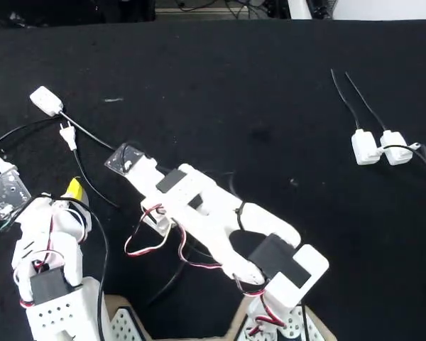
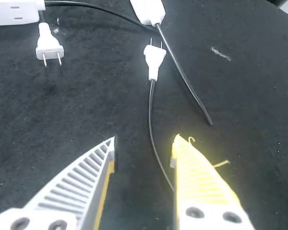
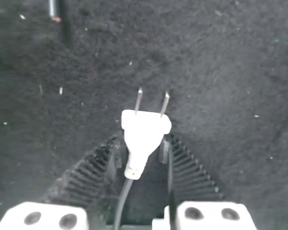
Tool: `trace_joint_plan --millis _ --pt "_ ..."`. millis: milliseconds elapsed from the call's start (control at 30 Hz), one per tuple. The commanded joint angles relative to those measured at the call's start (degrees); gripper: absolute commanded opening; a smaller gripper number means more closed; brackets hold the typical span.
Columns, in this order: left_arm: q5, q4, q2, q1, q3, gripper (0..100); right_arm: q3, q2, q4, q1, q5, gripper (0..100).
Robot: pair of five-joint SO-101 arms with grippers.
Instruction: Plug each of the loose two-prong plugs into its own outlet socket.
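The left pincer [image 2: 144,153] was held partly open above the desk [image 2: 62,110], nothing gripped. A black cable [image 2: 150,120] was seen passing between its fingers [image 2: 197,182] toward a loose plug [image 2: 154,60], which lay at nine o'clock in the high view. A second plug [image 2: 49,46] was seen near an outlet strip [image 2: 12,12]. The right pincer [image 3: 141,143] was closing on a white two-prong plug [image 3: 144,129], prongs bare and pointing outward. From overhead, two white blocks [image 1: 380,147] were shown side by side at three o'clock.

A robotics lab: black felt-covered table [image 1: 270,85] with loose cables [image 1: 231,7] behind it.
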Motion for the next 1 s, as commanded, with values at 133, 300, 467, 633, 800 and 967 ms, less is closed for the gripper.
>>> trace_joint_plan --millis 133,300,467,633,800,967 --pt "-0.9 -0.4 -0.5 0.2 -3.3 20 -0.6 -0.3 0.4 1.3 1.8 0.9" --pt "-0.9 -0.4 -0.5 0.5 -3.3 20 2.0 -7.7 -0.2 0.9 1.9 1.1" --pt "-0.6 -0.4 -0.5 3.6 -4.4 20 10.3 -17.1 -10.5 -0.1 1.5 1.1" --pt "-0.5 -0.7 -0.5 11.8 -6.1 20 22.7 -24.3 -26.7 -2.2 1.4 1.1" --pt "-0.5 -0.9 -0.5 17.2 -6.7 20 31.6 -32.2 -36.3 -6.3 1.4 1.1" --pt "-0.8 -0.9 -0.5 19.8 -6.5 20 35.5 -38.5 -37.2 -6.5 1.4 1.1"
